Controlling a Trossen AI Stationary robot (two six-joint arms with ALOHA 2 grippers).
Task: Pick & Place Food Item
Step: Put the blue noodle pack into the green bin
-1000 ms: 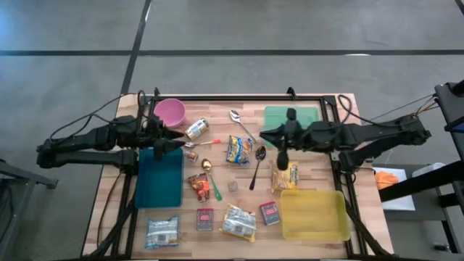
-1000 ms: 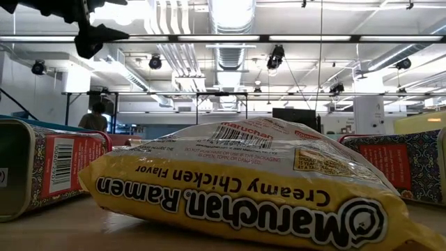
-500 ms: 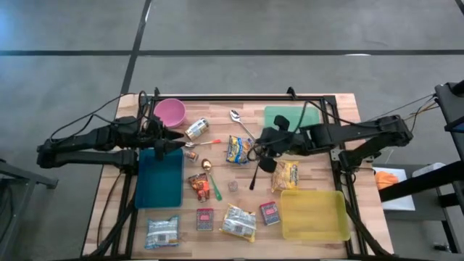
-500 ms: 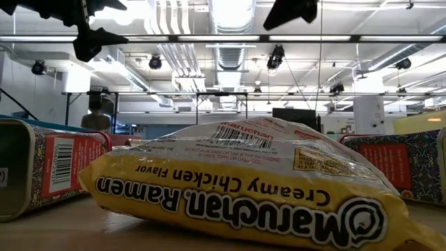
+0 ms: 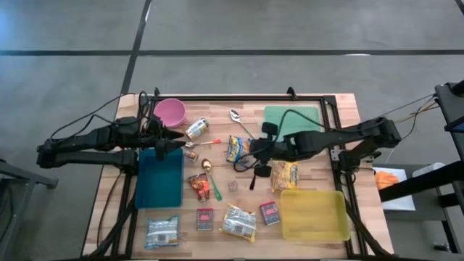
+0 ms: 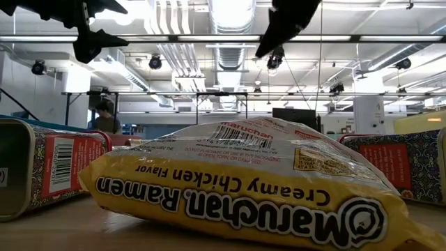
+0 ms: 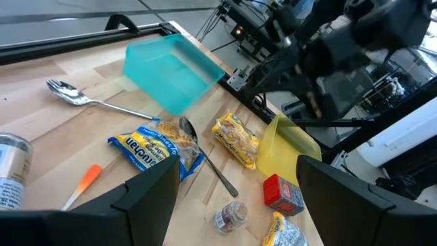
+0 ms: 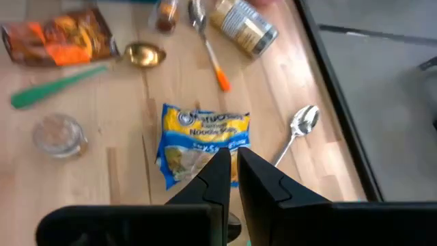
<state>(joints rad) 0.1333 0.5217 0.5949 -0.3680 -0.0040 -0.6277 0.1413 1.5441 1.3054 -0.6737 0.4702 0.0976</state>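
Wooden table (image 5: 319,174) under ceiling lights (image 6: 230,14)

The right gripper (image 5: 243,161), fingers pressed together, has come down and tilted downward, with only a slight shift sideways, and now it hangs over the blue and yellow noodle packet (image 8: 200,141), beside the black spoon (image 5: 257,166).
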